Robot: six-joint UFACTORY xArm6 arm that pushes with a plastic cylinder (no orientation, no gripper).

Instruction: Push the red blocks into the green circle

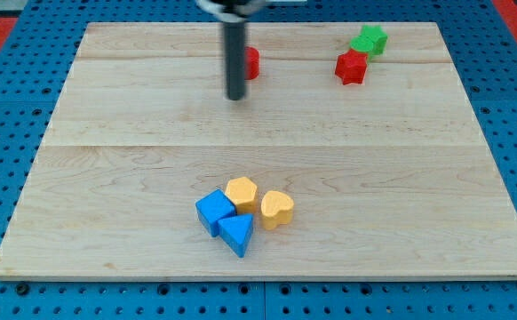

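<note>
My tip (235, 96) rests on the wooden board near the view's top, left of centre. A red block (251, 62) sits just up and right of the tip, partly hidden behind the rod; its shape cannot be made out. A red star-shaped block (351, 67) lies near the view's top right. A green star-shaped block (369, 40) touches it on its upper right. A green circle shows on the board.
A cluster lies at the view's bottom centre: a blue cube (214, 211), a blue triangle (237, 234), a yellow hexagon (241, 192) and a yellow heart (277, 209). The wooden board (107, 178) lies on a blue pegboard table.
</note>
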